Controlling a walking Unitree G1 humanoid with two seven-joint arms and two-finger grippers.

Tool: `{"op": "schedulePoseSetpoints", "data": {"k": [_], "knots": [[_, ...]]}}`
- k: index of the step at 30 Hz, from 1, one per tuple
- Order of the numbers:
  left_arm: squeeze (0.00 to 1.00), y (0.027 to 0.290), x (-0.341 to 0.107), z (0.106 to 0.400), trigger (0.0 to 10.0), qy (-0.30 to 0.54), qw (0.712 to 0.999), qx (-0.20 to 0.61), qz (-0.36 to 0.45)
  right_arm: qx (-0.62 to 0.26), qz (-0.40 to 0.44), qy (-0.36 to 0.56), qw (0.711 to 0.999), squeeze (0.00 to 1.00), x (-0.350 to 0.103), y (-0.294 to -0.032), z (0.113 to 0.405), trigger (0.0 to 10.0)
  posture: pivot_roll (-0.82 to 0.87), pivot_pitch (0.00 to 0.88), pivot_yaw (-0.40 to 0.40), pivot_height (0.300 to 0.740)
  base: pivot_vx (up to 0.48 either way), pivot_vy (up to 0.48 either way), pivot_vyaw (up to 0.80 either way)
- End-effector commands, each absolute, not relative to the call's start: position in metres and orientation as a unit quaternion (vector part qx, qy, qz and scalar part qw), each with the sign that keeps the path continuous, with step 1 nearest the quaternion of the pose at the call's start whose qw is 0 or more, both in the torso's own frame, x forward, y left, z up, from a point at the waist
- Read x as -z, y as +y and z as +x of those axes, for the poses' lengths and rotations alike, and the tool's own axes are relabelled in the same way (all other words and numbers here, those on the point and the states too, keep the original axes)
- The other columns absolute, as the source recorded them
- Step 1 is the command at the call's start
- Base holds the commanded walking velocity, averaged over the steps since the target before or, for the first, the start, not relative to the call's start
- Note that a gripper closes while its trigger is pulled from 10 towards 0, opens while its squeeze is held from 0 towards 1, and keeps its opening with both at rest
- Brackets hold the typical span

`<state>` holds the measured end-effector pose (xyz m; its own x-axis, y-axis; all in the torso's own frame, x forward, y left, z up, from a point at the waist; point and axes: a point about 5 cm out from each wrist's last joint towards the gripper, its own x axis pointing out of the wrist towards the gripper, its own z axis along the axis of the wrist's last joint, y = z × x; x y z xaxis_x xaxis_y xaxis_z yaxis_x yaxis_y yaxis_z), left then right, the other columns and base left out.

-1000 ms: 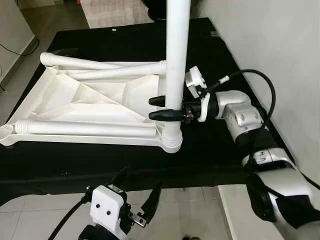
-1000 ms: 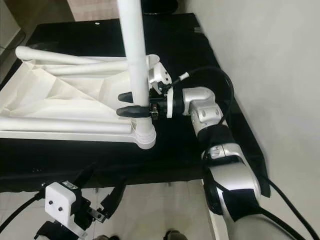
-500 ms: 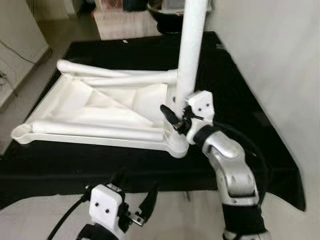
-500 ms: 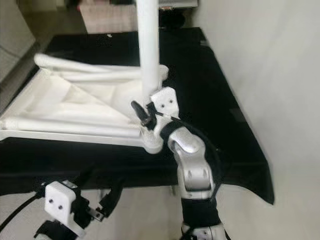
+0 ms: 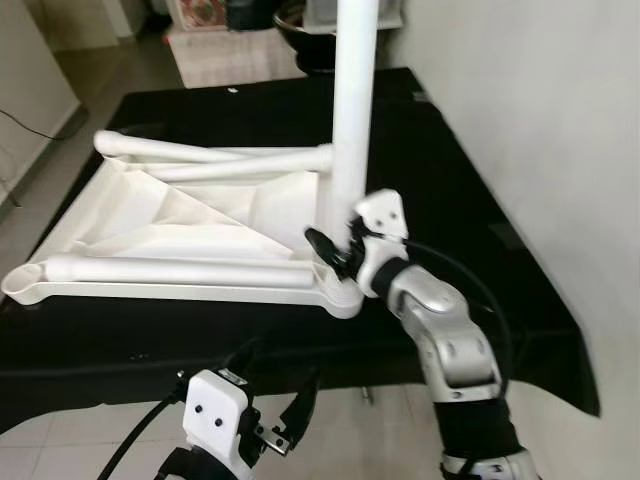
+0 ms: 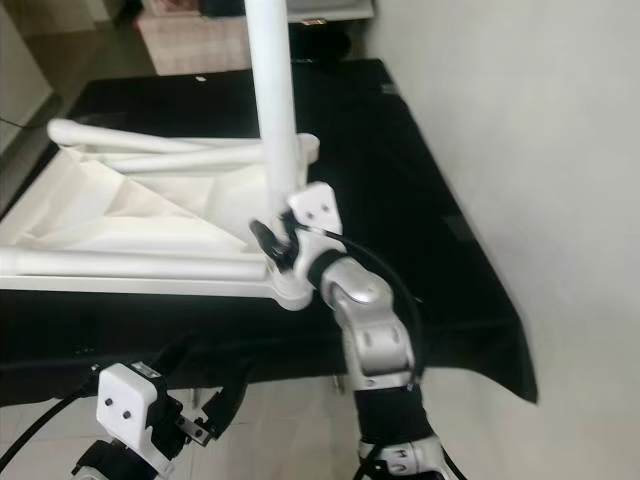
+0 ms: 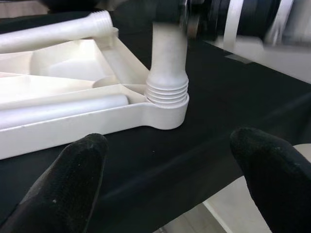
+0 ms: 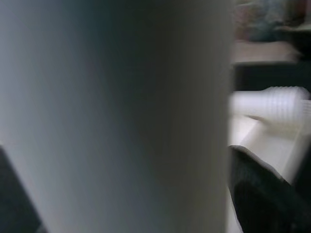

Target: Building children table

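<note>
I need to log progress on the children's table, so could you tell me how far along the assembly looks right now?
Done: the tabletop lies upside down on the black cloth. In hand: one leg stands upright in its near corner socket, with the right tool closed on its base. Left: three loose legs lie on the tabletop, and the far-left near socket is open. The left tool hangs open below the edge.
</note>
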<state>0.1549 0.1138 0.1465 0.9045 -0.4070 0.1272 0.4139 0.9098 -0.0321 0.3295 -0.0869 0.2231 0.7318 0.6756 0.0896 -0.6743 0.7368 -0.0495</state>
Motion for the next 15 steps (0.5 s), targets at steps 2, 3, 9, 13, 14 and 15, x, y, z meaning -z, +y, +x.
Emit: {"op": "schedulePoseSetpoints", "data": {"k": [2, 3, 9, 13, 14, 15], "knots": [[0.00, 0.113, -0.147, 0.152, 10.0, -0.056, 0.975, 0.214, -0.037, -0.444, -0.017, -0.099, 0.890, 0.96, -0.240, -0.089, 0.329, 10.0, 0.02, 0.171, 0.021, 0.740, 0.000, 0.000, 0.00], [0.00, 0.113, -0.147, 0.152, 10.0, -0.056, 0.975, 0.214, -0.037, -0.444, -0.017, -0.099, 0.890, 0.96, -0.240, -0.089, 0.329, 10.0, 0.02, 0.171, 0.021, 0.740, 0.000, 0.000, 0.00], [0.00, 0.111, -0.149, 0.148, 10.0, -0.055, 0.974, 0.214, -0.040, -0.553, -0.099, -0.083, 0.823, 0.00, -0.248, -0.106, 0.341, 10.0, 0.03, 0.200, 0.020, 0.740, 0.000, 0.000, 0.00], [0.00, 0.111, -0.150, 0.144, 10.0, -0.052, 0.974, 0.215, -0.042, -0.619, -0.117, -0.050, 0.775, 0.00, -0.254, -0.109, 0.348, 10.0, 0.03, 0.215, 0.026, 0.740, 0.000, 0.000, 0.00], [0.00, 0.112, -0.150, 0.143, 10.0, -0.051, 0.974, 0.215, -0.042, -0.631, -0.115, -0.045, 0.766, 0.00, -0.256, -0.108, 0.349, 10.0, 0.03, 0.220, 0.026, 0.740, 0.000, 0.000, 0.00], [0.00, 0.112, -0.150, 0.143, 10.0, -0.051, 0.974, 0.215, -0.042, -0.631, -0.115, -0.045, 0.766, 0.00, -0.256, -0.108, 0.349, 10.0, 0.03, 0.220, 0.026, 0.740, 0.000, 0.000, 0.00]]}}
